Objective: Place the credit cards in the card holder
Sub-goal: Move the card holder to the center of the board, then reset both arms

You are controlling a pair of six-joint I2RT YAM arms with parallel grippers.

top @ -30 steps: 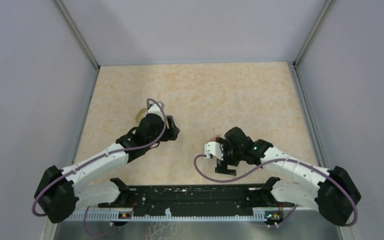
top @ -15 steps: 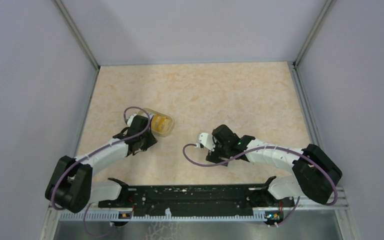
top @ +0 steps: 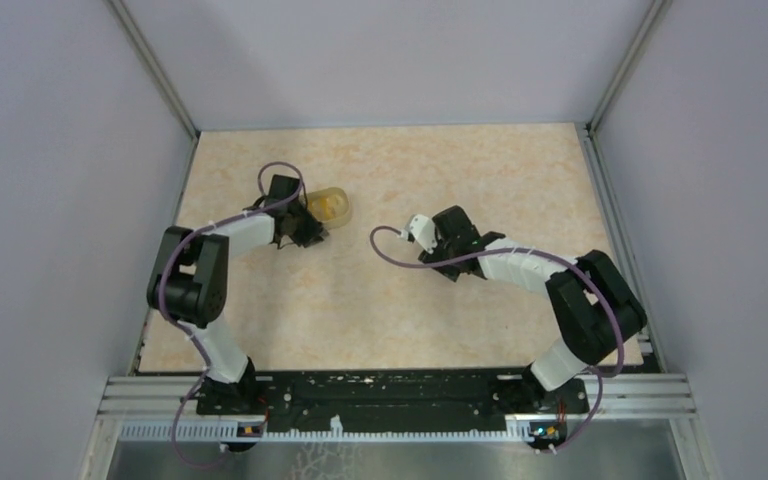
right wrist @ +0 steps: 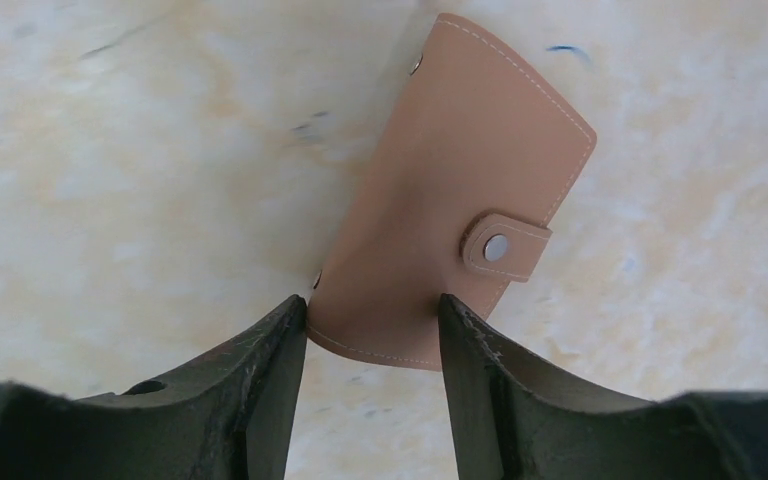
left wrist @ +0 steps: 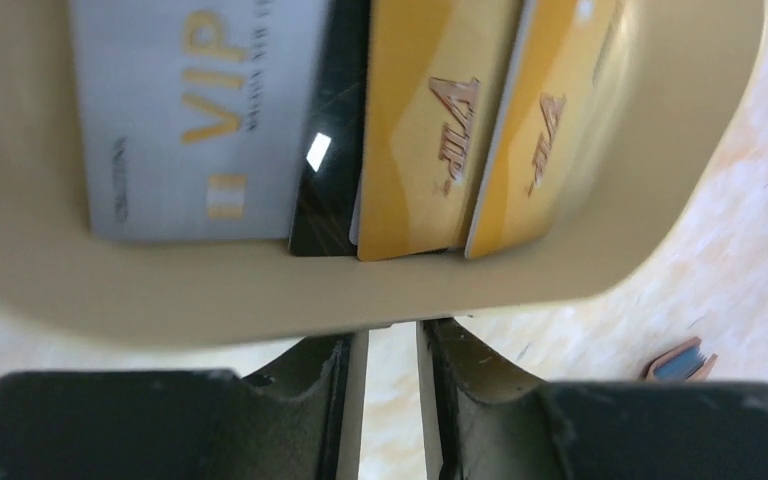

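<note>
A translucent yellowish plastic cup (top: 330, 207) is observed on the left far part of the beige mottled tabletop (top: 410, 320), standing upright with its mouth facing up. The credit cards (left wrist: 185, 110) are found inside this cup. One white card marked VIP, a black glossy one and two orange-yellow ones (left wrist: 425, 120) are seen through the mouth in the left wrist view, standing side by side. The left claw is drawn in to a narrow slot at the rim of the cup, and its fingertips (left wrist: 457, 352) are tinted by the cup wall. Whether the rim is clamped between them cannot be determined. The small reddish-brown leather-like card holder (right wrist: 460, 190) is recorded lying on the tabletop right of centre, well apart from the cup. It is folded shut, with its snap tab (right wrist: 505, 245) fastened over the edge. No card is seen in it. The right claw (right wrist: 373, 305) is set about halfway open over the near end of the card holder, with one finger against each side edge, so that this end is gripped between them. In the left wrist view the card holder is also noted, small, at the lower right, with a light blue edge showing.
</note>
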